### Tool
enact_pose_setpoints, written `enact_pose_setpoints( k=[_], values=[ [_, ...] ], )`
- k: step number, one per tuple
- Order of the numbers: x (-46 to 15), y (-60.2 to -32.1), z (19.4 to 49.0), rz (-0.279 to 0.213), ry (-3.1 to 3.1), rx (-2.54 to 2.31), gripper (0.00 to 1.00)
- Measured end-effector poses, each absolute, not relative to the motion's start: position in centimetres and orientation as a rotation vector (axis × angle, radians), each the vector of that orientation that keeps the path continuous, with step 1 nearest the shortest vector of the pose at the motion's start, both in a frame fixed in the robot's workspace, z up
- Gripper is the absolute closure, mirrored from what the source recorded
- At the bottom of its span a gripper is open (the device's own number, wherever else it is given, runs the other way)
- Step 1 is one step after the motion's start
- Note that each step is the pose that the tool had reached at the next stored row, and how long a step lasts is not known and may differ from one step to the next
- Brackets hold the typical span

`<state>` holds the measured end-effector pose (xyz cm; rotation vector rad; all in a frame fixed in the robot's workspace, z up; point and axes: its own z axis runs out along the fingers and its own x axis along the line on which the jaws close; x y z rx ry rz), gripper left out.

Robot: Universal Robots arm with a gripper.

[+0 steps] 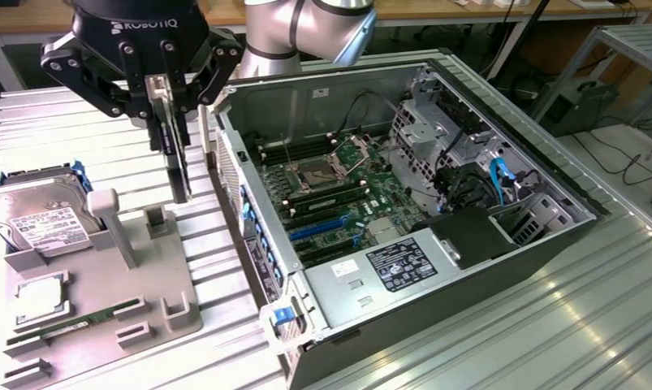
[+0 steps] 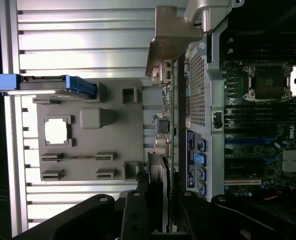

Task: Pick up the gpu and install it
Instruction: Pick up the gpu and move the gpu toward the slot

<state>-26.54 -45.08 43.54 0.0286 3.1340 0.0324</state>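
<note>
Exterior view showed the tool (image 1: 166, 101) clamped on the gpu (image 1: 177, 162), which hung upright and edge-on above the table, between the grey holder tray (image 1: 98, 325) and the open computer case (image 1: 488, 272).

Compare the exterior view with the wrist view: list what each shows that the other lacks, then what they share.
Exterior view: the hard drive label, the power supply sticker, a blue cable. Wrist view: the gpu edge-on, with its pale bracket. Shared: the end effector shut on the gpu, the grey fixture tray, the open computer case, its CPU socket.
</note>
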Motion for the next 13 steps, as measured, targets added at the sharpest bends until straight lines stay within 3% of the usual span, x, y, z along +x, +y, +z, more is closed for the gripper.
enact_pose_setpoints(
  k=[13],
  values=[
    [-26.14, -45.07, 43.53, 0.032, 3.134, 0.028, 0.73]
  ],
)
